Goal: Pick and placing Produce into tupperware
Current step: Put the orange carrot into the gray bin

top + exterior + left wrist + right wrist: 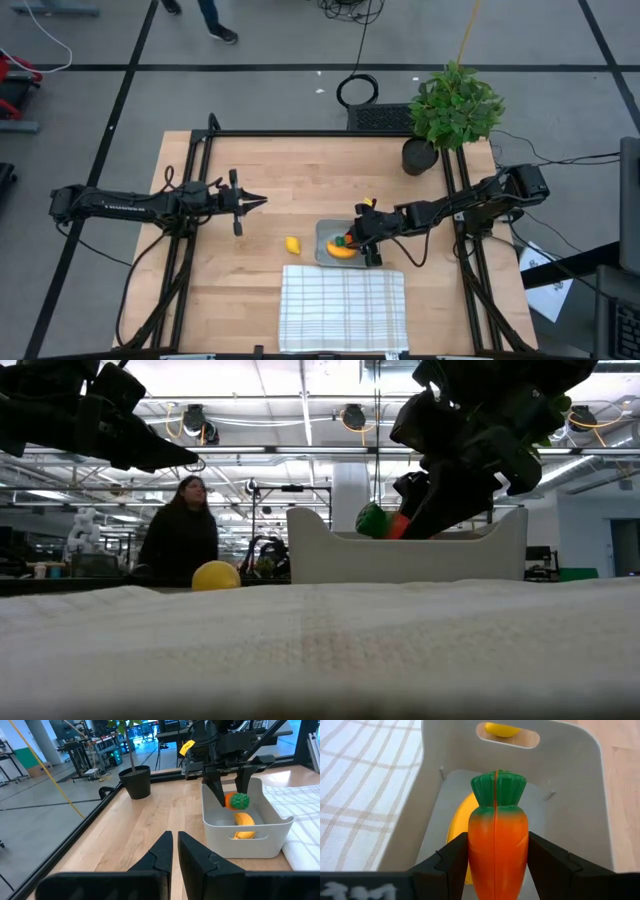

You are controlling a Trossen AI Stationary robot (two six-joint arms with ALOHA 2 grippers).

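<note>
The grey tupperware (322, 236) stands at the table's middle, touching the far edge of a white checked cloth (343, 305). A yellow banana (243, 820) lies on its floor. My right gripper (497, 851) hangs over the tub, shut on the orange carrot (497, 840) with its green top. The small yellow lemon-like fruit (292, 244) rests on the wood just left of the tub. My left gripper (175, 837) hovers shut above the table's left half, pointing right, with nothing in it. My right gripper pinches the carrot's orange body (476, 851) by its two sides between its fingers (451, 860). The fingers come slanting down from the table's right, along the carrot. The green top (498, 789) points away from the gripper. The carrot hangs clear inside the tub, above the banana.
A potted leafy plant (455, 105) stands at the far right corner. The black frame rail (300, 132) borders the table. In the low view a person (180, 530) shows in the room beyond. Bare wood (240, 270) lies left of the cloth.
</note>
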